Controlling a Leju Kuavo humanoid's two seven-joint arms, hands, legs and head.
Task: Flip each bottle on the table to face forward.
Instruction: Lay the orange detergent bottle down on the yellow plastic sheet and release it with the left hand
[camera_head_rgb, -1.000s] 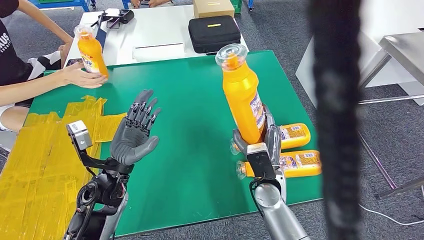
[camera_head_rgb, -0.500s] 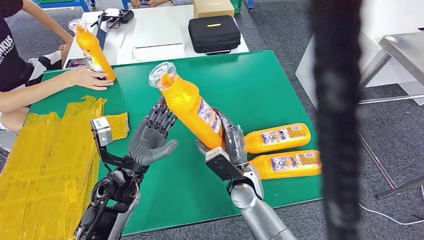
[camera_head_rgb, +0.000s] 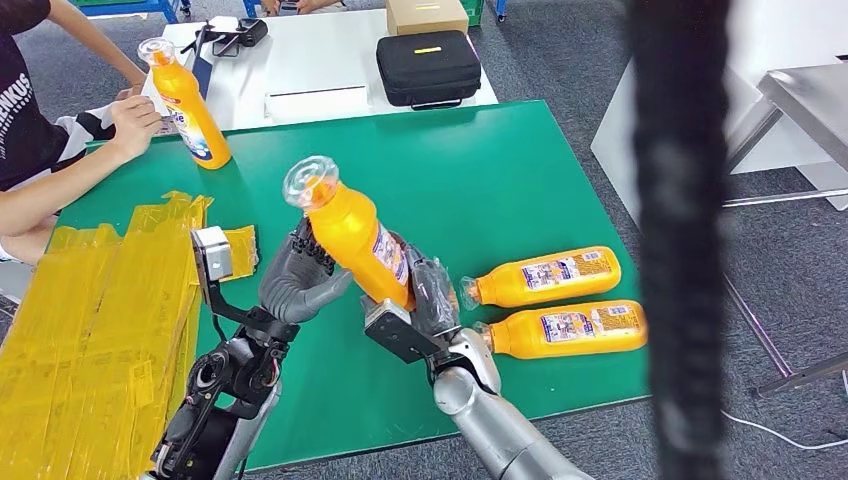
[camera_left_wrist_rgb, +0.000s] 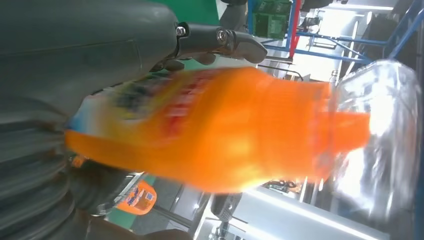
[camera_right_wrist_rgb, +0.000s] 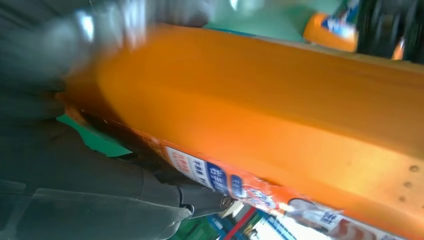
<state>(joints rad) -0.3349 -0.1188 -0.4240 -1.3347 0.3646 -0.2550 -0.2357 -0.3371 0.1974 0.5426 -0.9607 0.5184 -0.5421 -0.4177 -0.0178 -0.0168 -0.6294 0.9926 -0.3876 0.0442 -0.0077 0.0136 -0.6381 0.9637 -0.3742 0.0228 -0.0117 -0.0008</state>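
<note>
Left hand: the dark grey left hand (camera_head_rgb: 300, 283) has closed in from open air and now cups the raised bottle's side, fingers curled against it.
Held bottle: the orange plastic bottle with a clear cap (camera_head_rgb: 350, 232), tilted, has travelled leftward between both hands; a handover looks underway.
Right hand: the silver-armed right hand (camera_head_rgb: 420, 300) still grips its base.
Waiting bottles: two orange bottles (camera_head_rgb: 545, 277) lie flat on the green table (camera_head_rgb: 520, 170), unmoved.

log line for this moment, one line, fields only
phase: handover | right hand: grips raised bottle at base, tilted | left hand: at bottle side | lying bottles: on green table | person's hand: at upright bottle
</note>
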